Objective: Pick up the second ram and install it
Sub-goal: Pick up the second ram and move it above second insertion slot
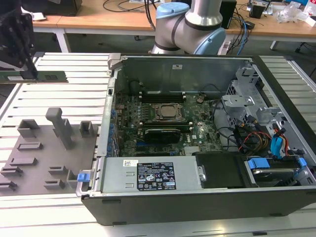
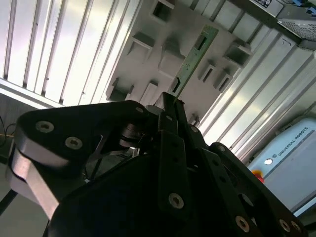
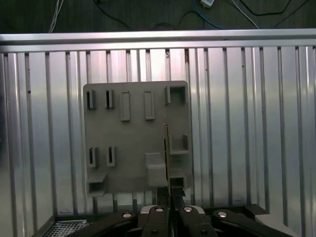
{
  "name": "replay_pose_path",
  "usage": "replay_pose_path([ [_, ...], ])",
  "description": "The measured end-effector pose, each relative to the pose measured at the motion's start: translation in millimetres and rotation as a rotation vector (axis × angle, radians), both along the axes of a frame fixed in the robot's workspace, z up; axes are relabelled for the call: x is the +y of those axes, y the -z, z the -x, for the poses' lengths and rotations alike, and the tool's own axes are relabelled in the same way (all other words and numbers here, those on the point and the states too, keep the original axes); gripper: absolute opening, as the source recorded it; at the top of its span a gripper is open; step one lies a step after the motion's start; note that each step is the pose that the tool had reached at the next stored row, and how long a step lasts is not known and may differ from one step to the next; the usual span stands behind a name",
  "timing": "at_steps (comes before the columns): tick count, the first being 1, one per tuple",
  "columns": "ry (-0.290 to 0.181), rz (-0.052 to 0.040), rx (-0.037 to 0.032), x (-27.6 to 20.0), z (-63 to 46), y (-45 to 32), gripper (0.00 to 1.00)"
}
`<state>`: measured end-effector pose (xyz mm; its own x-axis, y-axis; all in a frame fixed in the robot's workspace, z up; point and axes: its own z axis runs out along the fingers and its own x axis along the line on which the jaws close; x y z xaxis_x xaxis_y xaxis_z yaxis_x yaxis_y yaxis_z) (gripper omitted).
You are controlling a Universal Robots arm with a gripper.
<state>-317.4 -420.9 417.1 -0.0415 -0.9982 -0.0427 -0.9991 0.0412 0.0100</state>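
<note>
My gripper [image 1: 30,73] hangs high over the slatted table at the exterior view's left, shut on the second ram [image 1: 47,76], a thin green stick held level in the air. In the second wrist view the ram [image 2: 194,58] juts out from between the black fingers [image 2: 168,106]. The first wrist view has the ram [image 3: 167,148] edge-on, rising from the gripper [image 3: 170,203]. Below it lies the grey holder plate [image 1: 42,148] with its blocks. The open computer case [image 1: 173,59] stands to the exterior view's right, its motherboard [image 1: 163,123] and black memory slots [image 1: 163,94] exposed.
A tall grey block [image 1: 61,126] rises from the holder plate [image 3: 133,133]. The case's raised wall [image 1: 111,89] stands between the plate and the motherboard. Cables and drive bays [image 1: 266,143] crowd the case's right side. The arm's base [image 1: 190,27] sits behind the case.
</note>
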Motion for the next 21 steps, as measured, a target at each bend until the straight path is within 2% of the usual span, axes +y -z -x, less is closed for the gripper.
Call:
replay_pose_path([
  [7, 0.0, 0.0, 0.0038, 0.0, -42.4, 0.0, 0.13],
  [11, 0.0, 0.0, 0.0072, 0.0, -76.2, 0.0, 0.13],
  [18, 0.0, 0.0, 0.0108, 0.0, -106.9, 0.0, 0.13],
  [21, 0.0, 0.0, 0.0148, 0.0, -132.6, 0.0, 0.13],
])
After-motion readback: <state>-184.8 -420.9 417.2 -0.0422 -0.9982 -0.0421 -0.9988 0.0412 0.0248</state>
